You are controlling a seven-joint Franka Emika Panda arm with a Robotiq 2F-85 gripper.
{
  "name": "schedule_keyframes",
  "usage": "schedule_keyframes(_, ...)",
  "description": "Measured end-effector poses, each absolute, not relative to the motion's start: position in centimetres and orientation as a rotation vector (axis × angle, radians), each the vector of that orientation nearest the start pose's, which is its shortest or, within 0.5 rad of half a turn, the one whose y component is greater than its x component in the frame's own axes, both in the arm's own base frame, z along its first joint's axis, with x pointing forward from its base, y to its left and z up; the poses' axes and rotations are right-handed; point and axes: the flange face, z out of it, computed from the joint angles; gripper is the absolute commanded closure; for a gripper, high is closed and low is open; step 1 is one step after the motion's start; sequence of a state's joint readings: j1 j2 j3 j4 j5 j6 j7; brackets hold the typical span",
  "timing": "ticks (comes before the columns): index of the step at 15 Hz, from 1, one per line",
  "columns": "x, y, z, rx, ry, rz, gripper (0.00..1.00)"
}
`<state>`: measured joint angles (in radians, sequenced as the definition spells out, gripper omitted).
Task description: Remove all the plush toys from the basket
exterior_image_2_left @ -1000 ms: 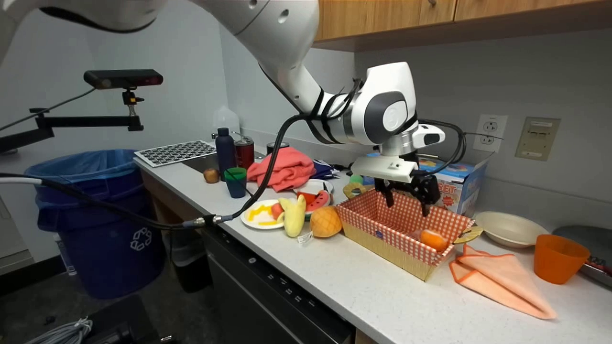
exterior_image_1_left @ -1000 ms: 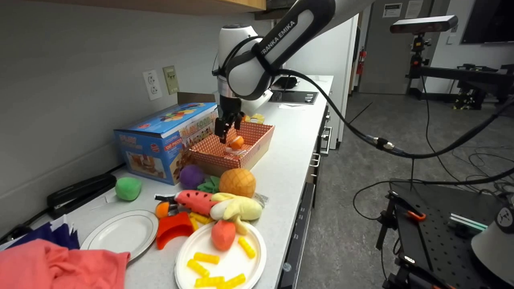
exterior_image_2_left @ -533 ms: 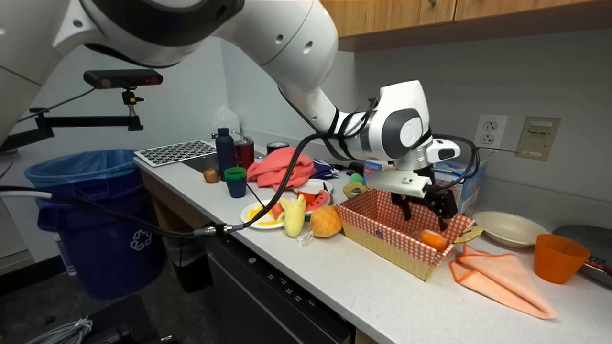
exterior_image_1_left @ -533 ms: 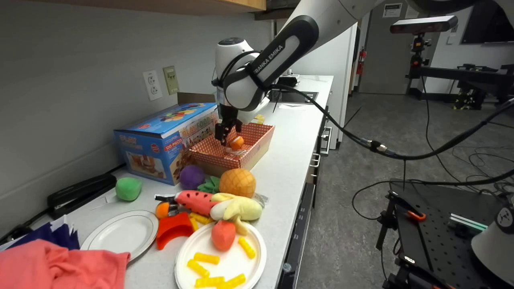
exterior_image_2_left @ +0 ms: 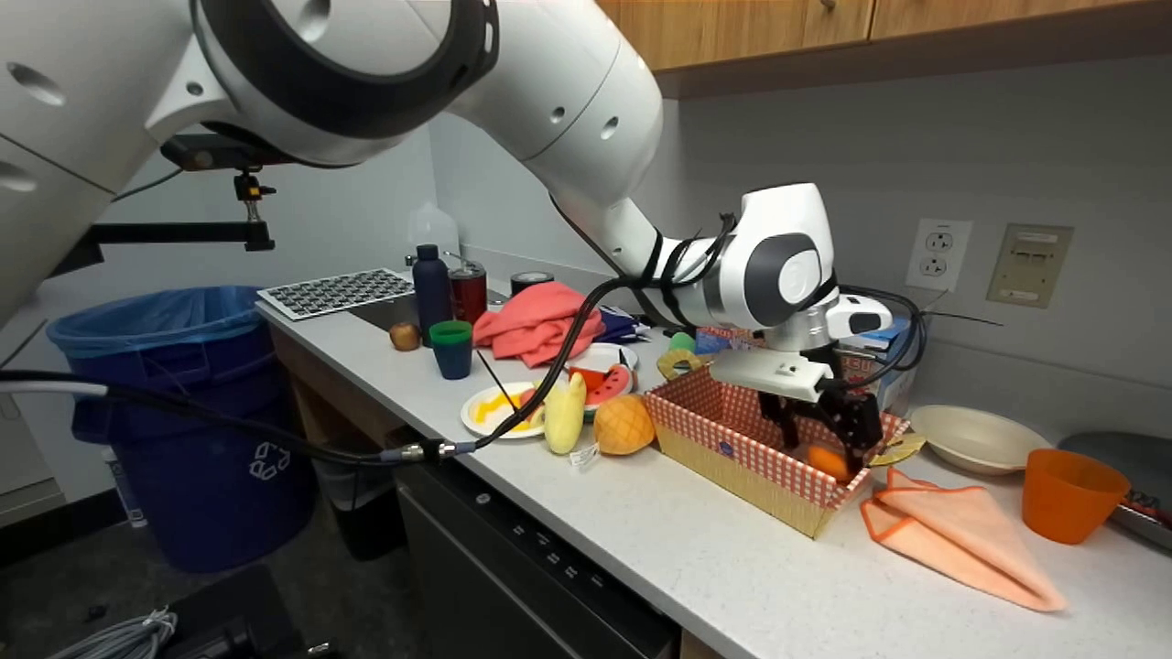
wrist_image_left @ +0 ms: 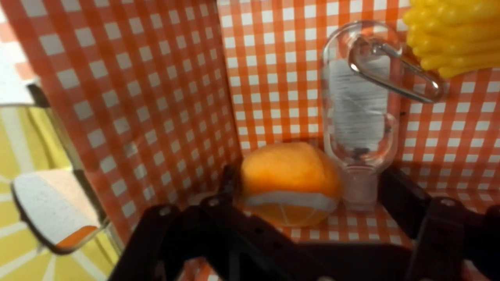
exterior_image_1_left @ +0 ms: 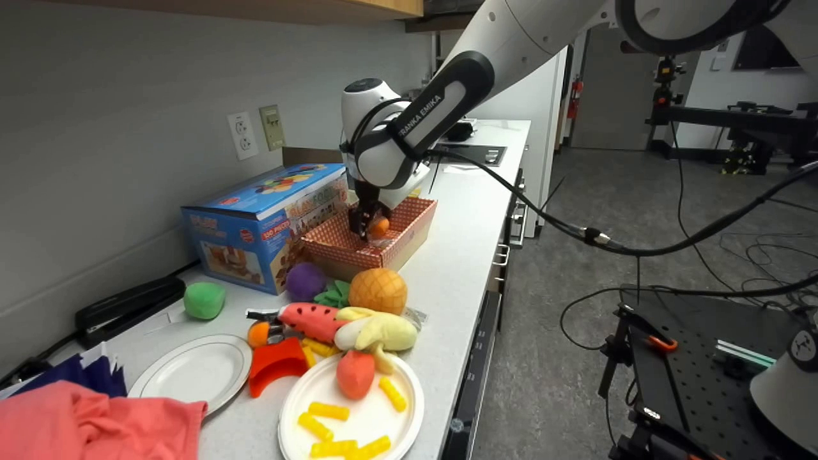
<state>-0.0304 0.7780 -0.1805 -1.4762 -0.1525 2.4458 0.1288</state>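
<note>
The basket [exterior_image_2_left: 742, 462] with a red checked lining stands on the counter; it also shows in an exterior view [exterior_image_1_left: 409, 239]. An orange fruit plush [wrist_image_left: 289, 171] with a white band lies inside at one end, seen also in both exterior views [exterior_image_2_left: 827, 460] [exterior_image_1_left: 381, 227]. My gripper [wrist_image_left: 312, 183] is open and reaches down into the basket. In the wrist view its fingers stand on either side of the orange plush and the cap of a clear bottle [wrist_image_left: 361, 109]. A yellow corn toy [wrist_image_left: 455, 37] is also in the basket.
Plush pineapple [exterior_image_1_left: 378, 291], banana [exterior_image_1_left: 386, 331], watermelon [exterior_image_1_left: 313, 319] and purple ball [exterior_image_1_left: 305, 281] lie beside the basket. A blue box [exterior_image_1_left: 233, 243] stands against it. An orange cup [exterior_image_2_left: 1071, 494], cloth [exterior_image_2_left: 961, 545] and bowl [exterior_image_2_left: 984, 439] are near its far end.
My gripper has moved down into the basket, to the orange plush. The fingers have stayed open. The plush and the basket have not visibly moved.
</note>
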Motion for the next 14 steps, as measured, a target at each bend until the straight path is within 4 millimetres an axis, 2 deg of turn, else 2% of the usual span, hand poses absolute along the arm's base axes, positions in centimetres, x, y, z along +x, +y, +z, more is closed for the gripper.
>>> schedule_keyframes(1, 72.8, -12.9, 24.0, -3.352, 0.288, -0.315, 0.47)
schedule_keyframes(5, 73.1, -12.7, 24.5, -3.35, 0.284, -0.334, 0.75)
schedule_keyframes(8, 73.5, -11.6, 26.1, -3.34, 0.26, -0.378, 0.96)
schedule_keyframes(10, 73.9, -10.3, 27.6, -3.328, 0.234, -0.419, 0.94)
schedule_keyframes(12, 74.1, -9.0, 29.3, -3.312, 0.206, -0.474, 0.99)
schedule_keyframes(14, 74.2, -7.8, 31.1, -3.292, 0.175, -0.537, 0.97)
